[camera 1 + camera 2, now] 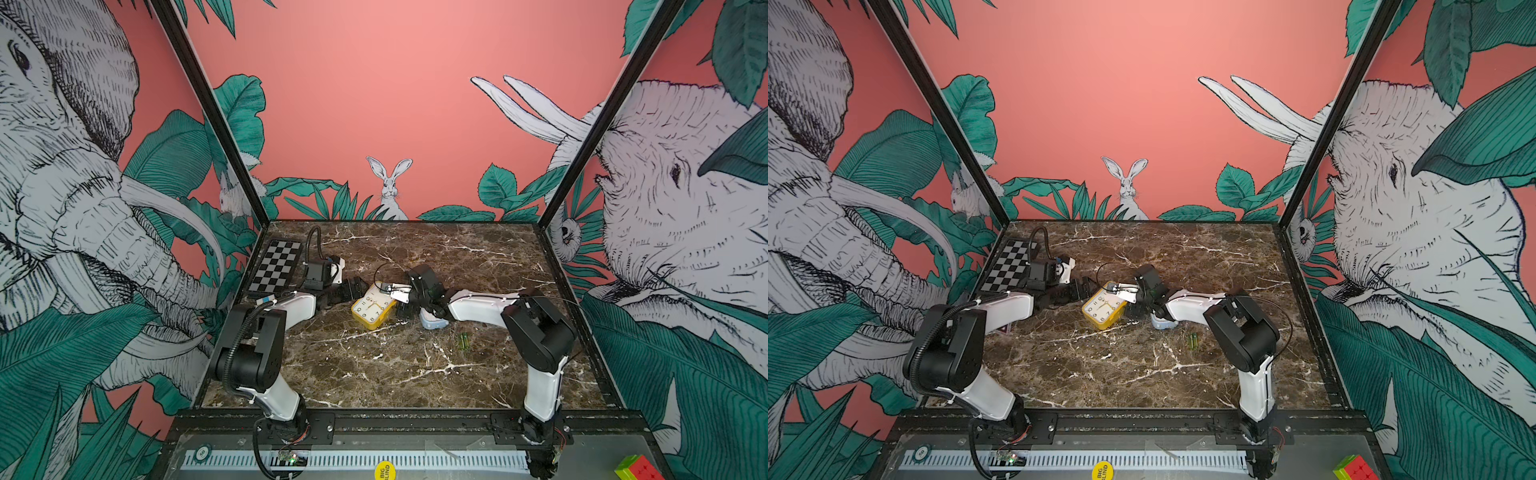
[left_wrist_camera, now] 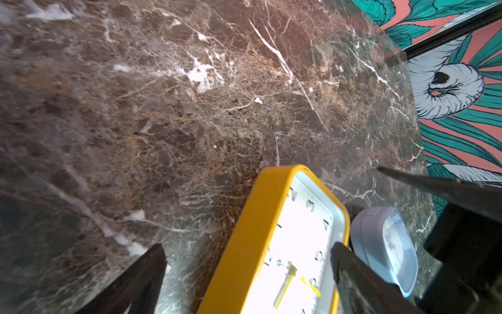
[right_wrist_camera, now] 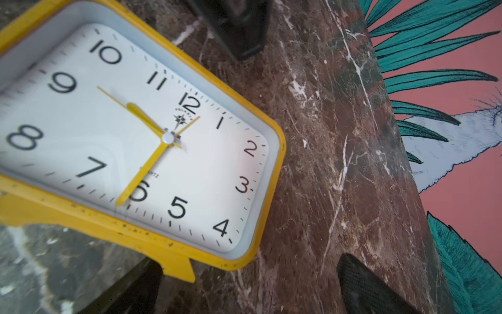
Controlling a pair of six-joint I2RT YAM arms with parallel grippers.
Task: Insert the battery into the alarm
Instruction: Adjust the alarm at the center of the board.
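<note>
The yellow alarm lies tilted, white face up, mid-table. A small green battery lies on the marble to its right, apart from both grippers. My left gripper is open at the alarm's left side. In the left wrist view the alarm sits between its fingers, one finger over the face edge, the other clear of the case. My right gripper is open at the alarm's right, and the alarm has a corner between its fingers.
A pale blue rounded object sits beside the alarm under the right arm. A chessboard lies at the far left by the wall. A colour cube rests on the front ledge. Walls enclose three sides of the marble table.
</note>
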